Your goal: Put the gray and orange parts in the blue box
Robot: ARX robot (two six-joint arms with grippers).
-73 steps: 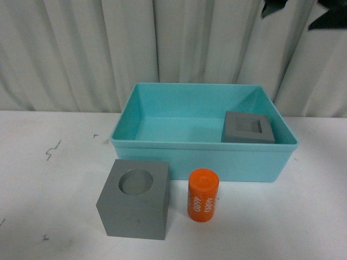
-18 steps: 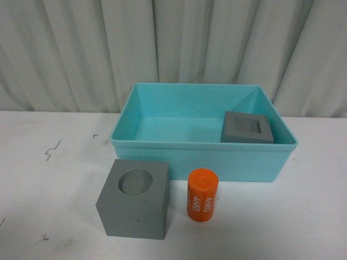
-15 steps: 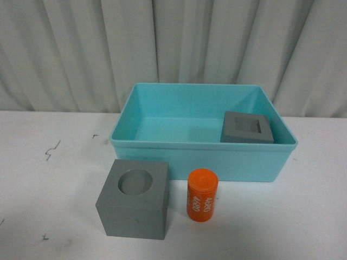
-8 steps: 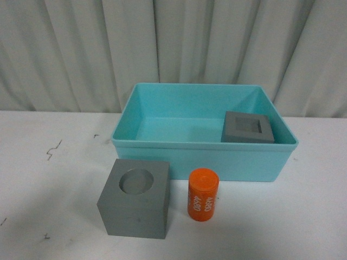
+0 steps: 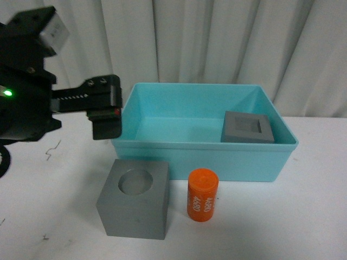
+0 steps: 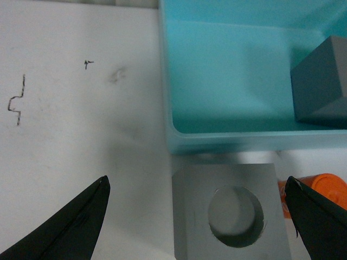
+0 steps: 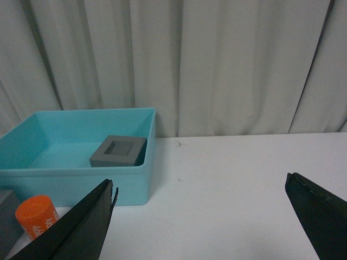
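A pale pleated curtain (image 5: 217,43) hangs behind the blue box, filling the background. A white tabletop (image 5: 303,216) with a few small dark scuff marks carries everything else.

The blue box (image 5: 206,157), a wide shallow turquoise tray with a rimmed edge, sits in the middle of the tabletop.

The black left arm (image 5: 27,92), with a green light on it, reaches in above the tabletop to the left of the blue box. Its left claw (image 6: 195,184) hangs off the box's front left corner with its two tips spread wide and nothing between them.

A gray cube with a round recess (image 5: 135,200) stands on the tabletop, outside the blue box, just in front of the left part of its front wall.

A gray cube with a square recess (image 5: 248,127) lies inside the blue box, against its right wall.

An orange cylinder (image 5: 203,195) with white lettering stands upright outside the blue box, just in front of the middle of its front wall and a little apart from the round-recess cube.

The right claw (image 7: 199,181) shows only in its own wrist view, off the blue box's right end, tips wide apart and empty.
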